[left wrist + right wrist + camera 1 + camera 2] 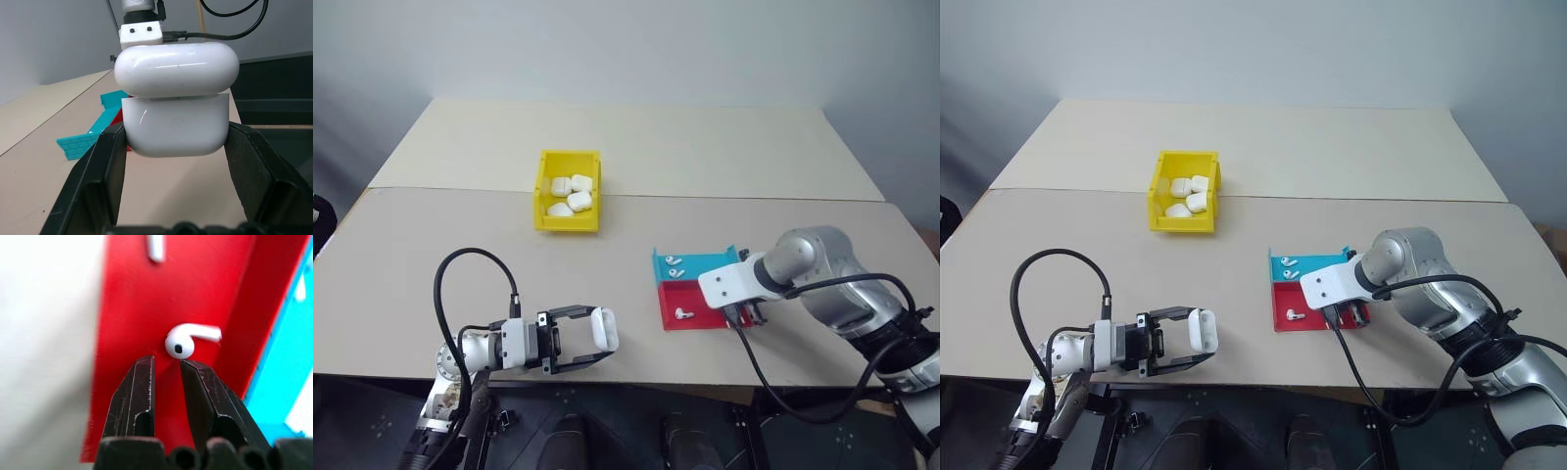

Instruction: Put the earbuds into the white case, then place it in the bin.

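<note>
My left gripper point(597, 343) is shut on the white case point(604, 329) and holds it level over the table's near edge. The case's lid point(176, 68) is flipped open. My right gripper point(166, 363) points down over the red tray point(671, 299), its fingers a narrow gap apart with nothing between them. One earbud point(178, 346) lies on the tray floor just past the fingertips. A second earbud point(683, 314) lies further along the same tray. Two more earbuds point(673, 266) rest in the blue tray point(705, 264). The yellow bin point(544, 191) stands further back, to the left of the trays.
Several identical white cases point(570, 193) lie inside the yellow bin. The blue and red trays sit side by side, touching. A black cable point(445, 284) loops over the table behind my left wrist. Another cable point(754, 367) hangs from the right wrist past the table's front edge.
</note>
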Robot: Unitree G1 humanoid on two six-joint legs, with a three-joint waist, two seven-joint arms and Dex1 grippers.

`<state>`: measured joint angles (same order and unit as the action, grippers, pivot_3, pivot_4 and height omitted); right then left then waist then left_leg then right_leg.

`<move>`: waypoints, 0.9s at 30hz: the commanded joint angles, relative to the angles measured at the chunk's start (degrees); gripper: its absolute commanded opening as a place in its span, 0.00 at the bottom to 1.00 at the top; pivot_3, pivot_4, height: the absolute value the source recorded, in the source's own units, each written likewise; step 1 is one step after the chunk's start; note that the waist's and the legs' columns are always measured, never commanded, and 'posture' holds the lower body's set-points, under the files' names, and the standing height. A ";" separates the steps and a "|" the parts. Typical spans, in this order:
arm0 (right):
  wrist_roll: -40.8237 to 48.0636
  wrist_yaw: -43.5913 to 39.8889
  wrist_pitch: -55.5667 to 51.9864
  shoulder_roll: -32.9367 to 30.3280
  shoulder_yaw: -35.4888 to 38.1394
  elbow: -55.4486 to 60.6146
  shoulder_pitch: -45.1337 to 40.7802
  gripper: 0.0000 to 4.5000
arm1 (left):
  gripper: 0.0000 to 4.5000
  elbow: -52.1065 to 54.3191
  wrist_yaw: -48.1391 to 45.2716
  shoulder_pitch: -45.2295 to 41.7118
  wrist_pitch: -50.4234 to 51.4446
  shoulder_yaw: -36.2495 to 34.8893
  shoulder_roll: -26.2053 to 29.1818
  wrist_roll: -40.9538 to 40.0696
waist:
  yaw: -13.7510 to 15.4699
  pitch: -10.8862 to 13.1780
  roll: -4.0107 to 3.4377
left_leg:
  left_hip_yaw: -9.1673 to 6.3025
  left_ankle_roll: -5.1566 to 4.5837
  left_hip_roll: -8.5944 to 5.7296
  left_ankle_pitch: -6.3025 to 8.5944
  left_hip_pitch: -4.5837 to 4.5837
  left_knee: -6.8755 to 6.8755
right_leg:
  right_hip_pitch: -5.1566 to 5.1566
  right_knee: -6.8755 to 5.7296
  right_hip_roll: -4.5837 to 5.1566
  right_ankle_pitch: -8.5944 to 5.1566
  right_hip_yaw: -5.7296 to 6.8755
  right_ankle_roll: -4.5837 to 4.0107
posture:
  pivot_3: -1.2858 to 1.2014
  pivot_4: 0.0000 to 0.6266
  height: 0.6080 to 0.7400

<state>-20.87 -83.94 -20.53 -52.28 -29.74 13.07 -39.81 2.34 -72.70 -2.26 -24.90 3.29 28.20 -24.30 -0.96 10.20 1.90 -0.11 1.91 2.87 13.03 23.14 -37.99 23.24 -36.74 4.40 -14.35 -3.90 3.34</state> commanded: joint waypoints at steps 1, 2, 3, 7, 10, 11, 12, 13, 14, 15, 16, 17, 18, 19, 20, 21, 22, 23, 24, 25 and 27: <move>1.53 -1.62 -1.73 -0.94 2.63 4.32 0.00 0.26 | 0.61 0.80 0.53 0.03 -1.05 0.07 0.37 0.24 | -0.02 0.00 0.00 | 0.00 0.00 0.00 0.00 0.00 0.00 | 0.00 0.00 0.00 0.00 0.00 0.00 | 0.52 0.24 1.00; 1.52 -1.79 -1.97 -1.11 2.58 4.64 0.01 0.26 | 0.61 0.85 0.67 0.04 -0.95 0.09 0.42 0.39 | 0.00 0.00 0.00 | 0.00 0.00 0.00 0.00 -0.01 0.00 | -0.01 0.00 0.00 0.00 0.00 0.00 | 0.52 0.24 1.00; 1.75 -1.84 -2.04 -1.19 2.77 5.07 0.06 0.26 | 0.61 0.83 0.66 0.08 -1.05 0.10 0.37 0.34 | 0.03 0.00 0.00 | 0.00 0.00 0.00 0.00 -0.01 0.00 | -0.01 -0.01 0.00 0.00 0.00 0.00 | 0.52 0.24 1.00; 2.16 -1.52 -1.42 -1.68 3.52 4.99 -0.24 0.26 | 0.61 0.20 0.66 0.03 -1.80 0.11 0.04 0.51 | 0.09 0.00 0.00 | 0.00 0.00 0.00 0.00 -0.01 0.00 | -0.01 0.00 0.00 0.00 0.00 0.00 | 0.52 0.24 1.00; 1.37 -0.72 -0.09 -2.31 3.86 2.79 -1.32 0.26 | 0.61 0.24 0.98 0.06 -1.77 0.13 0.01 0.68 | 0.09 0.00 0.00 | 0.00 0.00 0.00 0.00 -0.01 0.00 | -0.01 0.00 0.00 0.00 0.00 0.00 | 0.52 0.24 1.00; 1.49 -0.64 0.35 -2.44 3.96 2.23 -1.70 0.26 | 0.61 0.33 1.08 0.08 -1.73 0.16 0.02 0.71 | 0.09 0.00 0.00 | 0.00 0.00 0.00 0.00 -0.01 0.00 | -0.01 0.00 0.00 0.00 0.00 0.00 | 0.52 0.24 1.00; 1.54 -0.51 1.15 -2.58 3.95 1.53 -2.00 0.26 | 0.61 0.48 1.16 0.18 -1.67 0.18 0.06 0.72 | 0.07 0.00 0.00 | 0.01 0.00 0.00 0.00 -0.01 0.00 | -0.01 0.00 0.00 0.00 0.00 0.00 | 0.52 0.24 1.00; 1.42 -0.30 2.14 -2.59 3.75 0.54 -2.26 0.26 | 0.61 0.54 1.22 0.21 -1.66 0.21 0.08 0.71 | 0.01 0.00 0.00 | 0.01 0.00 0.00 0.00 -0.01 0.00 | -0.01 0.00 0.00 0.00 0.00 0.00 | 0.52 0.24 1.00; 0.67 0.41 4.02 -2.41 3.04 -1.23 -2.48 0.26 | 0.61 0.57 1.29 0.26 -1.66 0.22 0.12 0.75 | -0.02 0.00 0.00 | 0.01 0.00 0.00 0.00 -0.01 0.00 | -0.01 0.00 0.00 0.00 0.00 0.00 | 0.52 0.24 1.00; 0.18 0.94 5.25 -2.02 2.43 -2.76 -2.67 0.26 | 0.61 0.55 1.38 0.28 -1.67 0.21 0.15 0.82 | -0.05 0.00 0.00 | 0.01 0.00 0.00 0.00 -0.01 0.00 | 0.00 0.00 0.00 0.00 0.00 0.00 | 0.52 0.24 1.00; -0.11 1.30 6.22 -1.51 1.93 -4.02 -2.82 0.26 | 0.61 0.45 1.40 0.29 -1.83 0.22 0.13 0.88 | -0.05 0.00 0.00 | 0.01 0.00 0.00 0.00 -0.01 0.00 | 0.00 0.00 0.00 0.00 0.00 0.00 | 0.52 0.24 1.00; -0.13 1.52 7.20 -0.95 1.61 -5.03 -2.91 0.26 | 0.61 0.39 1.45 0.32 -1.97 0.21 0.12 0.95 | -0.04 0.00 0.00 | 0.01 0.00 0.00 0.00 -0.01 0.00 | -0.01 0.00 0.00 0.00 0.00 0.00 | 0.52 0.24 1.00; -0.08 1.55 7.87 -0.53 1.52 -5.71 -3.00 0.26 | 0.61 0.32 1.47 0.30 -2.07 0.21 0.11 0.98 | -0.03 0.00 0.00 | 0.01 0.00 0.00 0.00 -0.01 0.00 | -0.01 0.00 0.00 0.00 0.00 0.00 | 0.52 0.24 1.00; -0.38 1.71 8.90 -0.28 1.36 -6.33 -2.99 0.26 | 0.61 0.33 1.59 0.33 -2.09 0.17 0.10 1.04 | -0.03 0.00 0.00 | 0.01 0.00 0.00 0.00 -0.01 0.00 | -0.01 0.00 0.00 0.00 0.00 0.00 | 0.52 0.24 1.00; -0.66 1.67 9.45 -0.10 1.27 -6.72 -2.97 0.26 | 0.61 0.38 1.71 0.38 -2.10 0.13 0.13 1.11 | -0.03 0.00 0.00 | 0.01 0.00 0.00 0.00 -0.01 0.00 | 0.00 0.00 0.00 0.00 0.00 0.00 | 0.52 0.24 1.00; -0.90 1.58 9.83 0.02 1.30 -6.98 -2.92 0.26 | 0.61 0.43 1.81 0.43 -2.10 0.12 0.15 1.17 | -0.03 0.00 0.00 | 0.01 0.00 0.00 0.00 0.00 0.00 | 0.00 0.00 0.00 0.00 0.00 0.00 | 0.52 0.24 1.00; -0.44 1.25 10.07 0.16 1.53 -6.73 -2.69 0.26 | 0.61 0.51 1.85 0.56 -2.19 0.08 0.19 1.14 | 0.00 0.00 0.00 | 0.01 0.00 0.00 0.00 0.00 0.00 | 0.01 0.00 0.00 0.00 0.00 0.00 | 0.52 0.24 1.00; -0.16 0.93 10.22 0.19 1.67 -6.34 -2.45 0.26 | 0.61 0.65 2.05 0.71 -2.10 0.04 0.29 1.29 | 0.02 0.00 0.00 | 0.01 0.00 0.00 0.00 0.00 0.00 | 0.00 0.00 0.00 0.00 0.00 0.00 | 0.52 0.24 1.00; 0.02 0.72 10.37 0.20 1.77 -6.07 -2.28 0.26 | 0.61 0.74 2.21 0.80 -2.03 0.02 0.37 1.39 | 0.03 0.00 0.00 | 0.01 0.00 0.00 0.00 0.00 0.00 | 0.00 0.00 0.00 0.00 0.00 0.00 | 0.52 0.24 1.00; 0.42 0.26 10.85 -0.01 1.81 -5.56 -1.95 0.26 | 0.61 0.74 2.17 0.89 -2.13 0.00 0.43 1.34 | 0.03 0.00 0.00 | 0.01 0.00 0.00 0.00 0.00 0.00 | 0.00 0.00 0.01 0.00 0.00 0.00 | 0.52 0.24 1.00; 1.04 -0.53 11.04 -0.29 1.99 -4.25 -1.17 0.26 | 0.61 0.64 2.13 1.00 -2.37 0.03 0.48 1.28 | 0.04 0.00 0.00 | 0.01 0.00 0.00 0.00 -0.01 0.00 | 0.00 -0.01 0.00 0.00 0.00 0.00 | 0.52 0.24 1.00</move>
<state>-20.94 -83.63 -10.24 -51.98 -28.92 6.65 -41.26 1.65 -70.84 -1.59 -25.92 3.49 28.28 -22.55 -0.92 10.20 1.89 -0.11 1.91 2.86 13.03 23.13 -37.99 23.24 -36.75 4.40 -14.35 -3.90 3.34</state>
